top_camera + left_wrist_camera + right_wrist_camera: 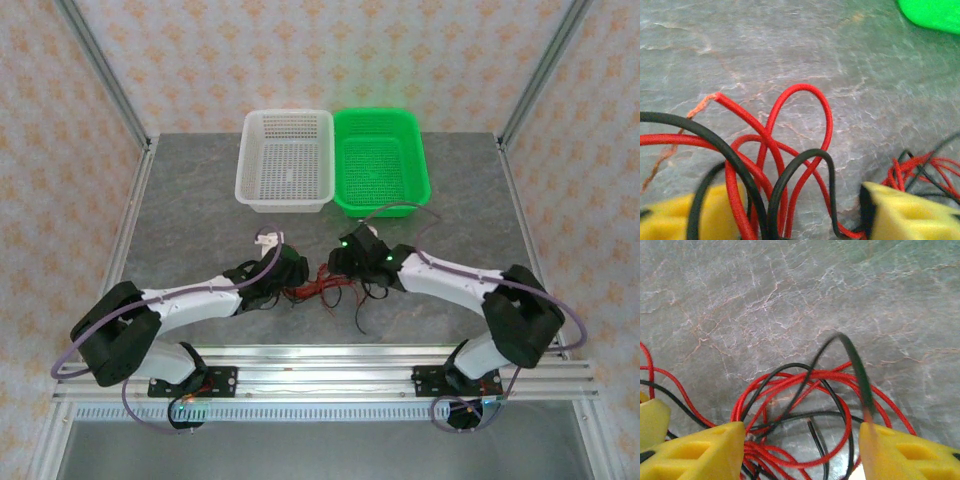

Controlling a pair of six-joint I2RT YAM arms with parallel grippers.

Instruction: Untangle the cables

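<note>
- On the table (200, 200), seen from above, the cables (318, 287) lie in one red-and-black clump toward 6 o'clock. They sit between the left end effector (288, 280) and the right end effector (345, 265). No wire lies apart from the others, so I judge the untangling barely begun. The white basket (245, 185) and green basket (425, 185) at 12 o'clock look empty. The wires are too thin here to count.
- In the left wrist view, the left end effector (795, 192) stands spread, its yellow fingers (900, 210) wide apart. Red and black loops of the cables (827, 115) rise through the gap, crossing one another, and nothing is pinched. A frayed copper tip (700, 105) shows at 10 o'clock. The bottom edge cuts off the loops' lower ends.
- In the right wrist view, the right end effector (800, 427) is likewise spread over a coil of red cables (805, 375) threaded with black. One black wire (855, 365) is blurred. Which strand goes over which is hard to make out.
</note>
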